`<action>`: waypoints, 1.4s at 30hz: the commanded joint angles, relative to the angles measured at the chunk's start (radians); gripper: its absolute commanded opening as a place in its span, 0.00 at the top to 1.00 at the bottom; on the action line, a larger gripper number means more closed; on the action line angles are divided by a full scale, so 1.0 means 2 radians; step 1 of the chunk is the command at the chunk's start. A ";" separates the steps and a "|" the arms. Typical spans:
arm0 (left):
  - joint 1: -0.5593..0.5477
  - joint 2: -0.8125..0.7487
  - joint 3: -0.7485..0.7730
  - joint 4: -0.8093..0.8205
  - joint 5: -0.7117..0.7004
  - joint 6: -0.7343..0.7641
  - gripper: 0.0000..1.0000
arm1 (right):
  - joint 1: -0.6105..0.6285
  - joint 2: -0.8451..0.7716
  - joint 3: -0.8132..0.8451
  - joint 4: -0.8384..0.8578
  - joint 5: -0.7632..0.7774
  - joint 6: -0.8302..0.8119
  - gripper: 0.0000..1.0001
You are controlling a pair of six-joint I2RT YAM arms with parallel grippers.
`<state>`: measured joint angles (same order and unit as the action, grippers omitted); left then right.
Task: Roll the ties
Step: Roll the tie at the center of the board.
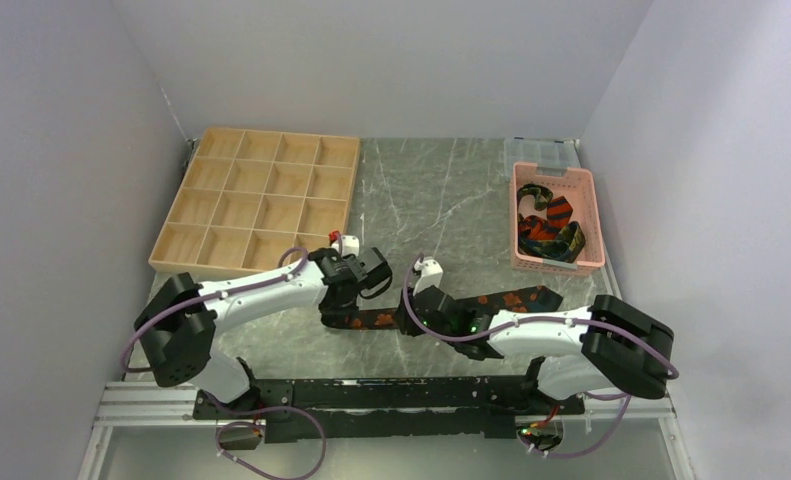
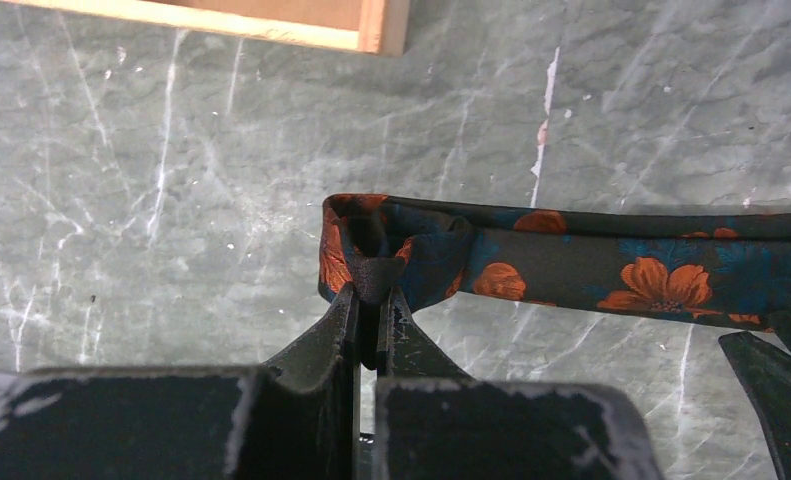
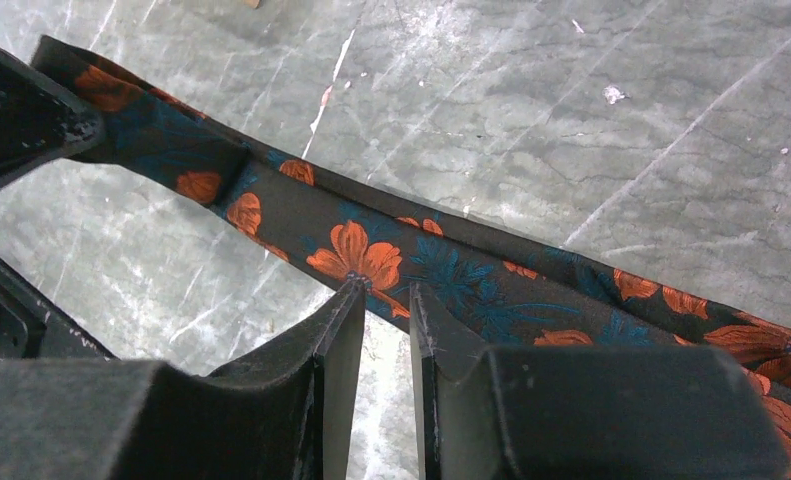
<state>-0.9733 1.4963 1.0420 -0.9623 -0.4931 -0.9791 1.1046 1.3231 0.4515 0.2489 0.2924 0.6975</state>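
A black tie with orange flowers and blue leaves (image 1: 516,298) lies stretched across the near middle of the stone table. My left gripper (image 1: 337,312) is shut on the tie's folded left end (image 2: 371,262), which is turned up into a small loop (image 2: 346,235). My right gripper (image 1: 411,318) stands a little to the right along the tie (image 3: 451,270). Its jaws are a narrow gap apart, with the fingertips (image 3: 355,292) at the tie's near edge and nothing between them. More ties (image 1: 549,225), striped and patterned, lie bundled in the pink basket (image 1: 591,215).
A wooden tray of square compartments (image 1: 261,195) sits at the back left, its corner showing in the left wrist view (image 2: 383,30). A clear plastic box (image 1: 541,150) stands behind the basket. White walls close in both sides. The left gripper's body (image 3: 21,120) shows beside the right one.
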 commanded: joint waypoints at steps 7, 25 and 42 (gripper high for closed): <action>-0.018 0.018 0.013 0.047 0.004 0.004 0.97 | -0.016 0.003 -0.024 0.028 0.030 0.035 0.76; -0.061 0.084 0.048 0.097 0.030 0.001 0.97 | -0.025 0.005 -0.054 0.038 0.040 0.061 0.76; -0.074 0.114 0.052 0.129 0.043 -0.004 0.96 | -0.025 -0.072 -0.063 -0.008 0.086 0.066 0.69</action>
<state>-1.1118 1.7126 1.1149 -0.7391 -0.4168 -0.9741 1.0588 1.2285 0.3313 0.2577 0.4171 0.8227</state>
